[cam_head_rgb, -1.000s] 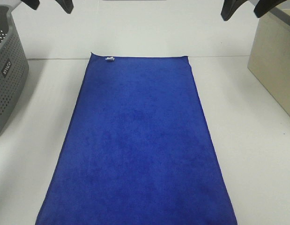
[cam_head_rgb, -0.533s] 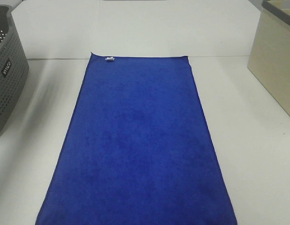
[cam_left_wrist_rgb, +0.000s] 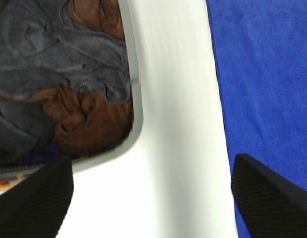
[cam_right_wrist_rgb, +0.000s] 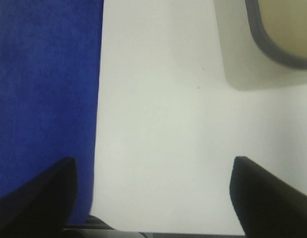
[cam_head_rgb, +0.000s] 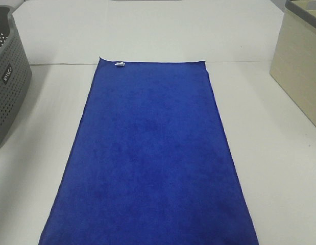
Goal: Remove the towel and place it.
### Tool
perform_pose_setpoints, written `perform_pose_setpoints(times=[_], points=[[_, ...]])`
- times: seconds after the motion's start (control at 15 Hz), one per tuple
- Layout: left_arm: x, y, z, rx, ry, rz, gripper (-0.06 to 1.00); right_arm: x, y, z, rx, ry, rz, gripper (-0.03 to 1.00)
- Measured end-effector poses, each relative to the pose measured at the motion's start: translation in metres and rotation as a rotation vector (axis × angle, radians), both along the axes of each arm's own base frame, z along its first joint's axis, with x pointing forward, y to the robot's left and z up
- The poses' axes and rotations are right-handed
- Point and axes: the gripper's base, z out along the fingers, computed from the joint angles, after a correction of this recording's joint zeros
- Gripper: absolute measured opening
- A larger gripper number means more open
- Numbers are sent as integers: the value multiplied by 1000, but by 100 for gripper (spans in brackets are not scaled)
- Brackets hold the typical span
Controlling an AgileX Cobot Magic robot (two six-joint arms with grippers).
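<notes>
Towel (cam_head_rgb: pixel 150 158) lies flat and spread on white counter (cam_head_rgb: pixel 270 153), between grey basket (cam_head_rgb: pixel 7 76) and beige bin (cam_head_rgb: pixel 300 66). Left end effector (cam_left_wrist_rgb: pixel 152 198) and right end effector (cam_right_wrist_rgb: pixel 153 198) both point down over bare counter beside towel edges, fingers wide apart, empty.

towel (cam_head_rgb: pixel 150 158) flat on table (cam_head_rgb: pixel 280 168) centre, basket (cam_head_rgb: pixel 7 76) far left, bin (cam_head_rgb: pixel 300 66) far right

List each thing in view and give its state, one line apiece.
towel: spread flat on the table, not gripped
grey basket: upright, crumpled grey and brown cloths inside
beige bin: upright, contents not visible
left gripper: open, empty
right gripper: open, empty
</notes>
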Motion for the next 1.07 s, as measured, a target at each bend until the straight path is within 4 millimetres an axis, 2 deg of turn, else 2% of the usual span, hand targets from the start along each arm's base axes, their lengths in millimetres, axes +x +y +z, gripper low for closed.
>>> perform_pose_setpoints(times=[0.07,0.13,0.27,0.33,0.47,0.67,0.87,1.07], points=[[-24,-1,-8,12,8,3,81,-26,1,-7,-7,-19,-1,82],[-37,-1,-10,19,4,4,81,-41,2,-11,-9,-35,-2,82],[-84,1,-16,82,-40,10,81,-94,6,-24,-16,-131,-2,82],[-122,8,-28,187,-88,46,81,-140,9,-38,-19,-256,-9,82],[-155,13,-38,248,-198,119,81,-171,10,-53,-28,-358,-20,82],[-195,12,-60,273,-347,142,81,-190,10,-69,-70,-431,-8,82],[-220,9,-87,249,-402,139,81,-199,11,-80,-104,-470,29,81],[-238,-1,-101,208,-482,62,81,-203,11,-89,-119,-484,52,80]])
